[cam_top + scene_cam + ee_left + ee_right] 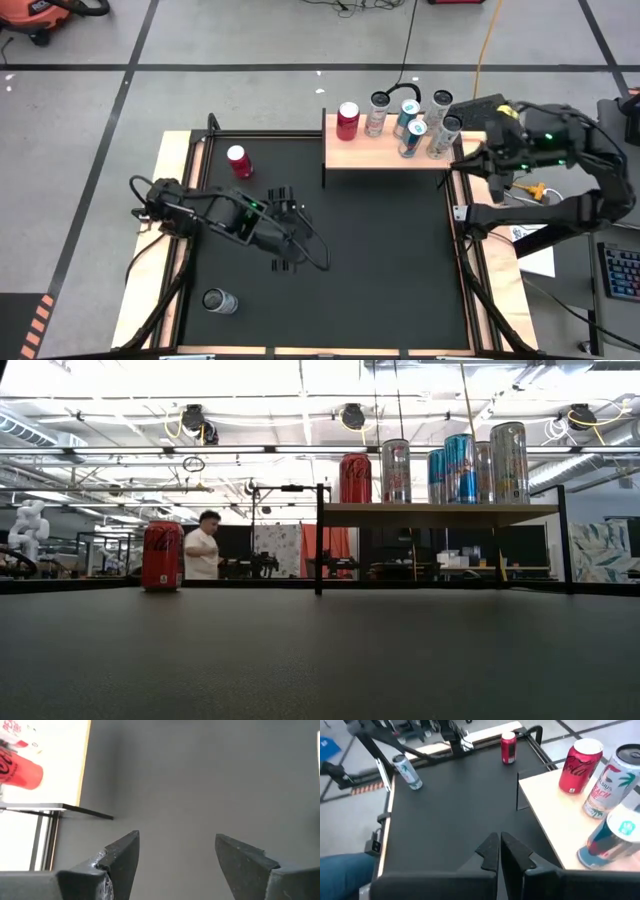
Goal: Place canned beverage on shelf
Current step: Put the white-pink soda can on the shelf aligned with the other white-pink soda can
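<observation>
Progress: six cans, seemingly, are standing on the shelf (352,153); two are waiting on the worktop (380,260) | Left: red cola can (239,160) near far-left corner, silver can (220,301) near left front | Left pincer (288,236) hovering mid-worktop, fingers apart, empty | Right pincer (500,851) idling beside the shelf, fingers together | Path: nothing blocking either can.

Blurred red can (17,767) cut by left wrist frame edge; blue-silver can (612,837) cropped at right wrist edge.
</observation>
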### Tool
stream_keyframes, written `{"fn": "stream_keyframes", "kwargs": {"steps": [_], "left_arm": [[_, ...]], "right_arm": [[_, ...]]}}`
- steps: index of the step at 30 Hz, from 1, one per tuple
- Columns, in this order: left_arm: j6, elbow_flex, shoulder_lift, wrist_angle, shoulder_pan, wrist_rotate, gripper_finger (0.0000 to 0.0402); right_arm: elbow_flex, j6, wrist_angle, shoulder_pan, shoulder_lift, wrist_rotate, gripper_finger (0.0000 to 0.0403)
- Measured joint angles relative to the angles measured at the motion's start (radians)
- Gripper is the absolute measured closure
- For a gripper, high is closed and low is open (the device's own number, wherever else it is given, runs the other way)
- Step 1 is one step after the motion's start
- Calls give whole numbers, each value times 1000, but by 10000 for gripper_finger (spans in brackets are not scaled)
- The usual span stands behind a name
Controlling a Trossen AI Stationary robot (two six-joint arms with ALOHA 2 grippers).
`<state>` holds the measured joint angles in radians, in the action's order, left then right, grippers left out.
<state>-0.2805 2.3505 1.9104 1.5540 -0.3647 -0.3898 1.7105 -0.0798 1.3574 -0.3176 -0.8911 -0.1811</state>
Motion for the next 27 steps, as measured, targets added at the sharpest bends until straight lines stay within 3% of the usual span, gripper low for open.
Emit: {"fn": "stream_keyframes", "kwargs": {"steps": [5,12,17,27], "left_arm": [[-44,0,2,7,-33,1,139],[-183,0,2,15,-17,130,139],[-184,0,2,16,19,195,139],[-125,0,2,17,37,110,139]], "right_arm": [[-97,-54,-15,0,86,-2,403],[-151,-62,-19,-1,111,-2,403],[-152,-63,-23,-1,104,-2,403],[-152,-65,-22,-1,105,-2,403]]}}
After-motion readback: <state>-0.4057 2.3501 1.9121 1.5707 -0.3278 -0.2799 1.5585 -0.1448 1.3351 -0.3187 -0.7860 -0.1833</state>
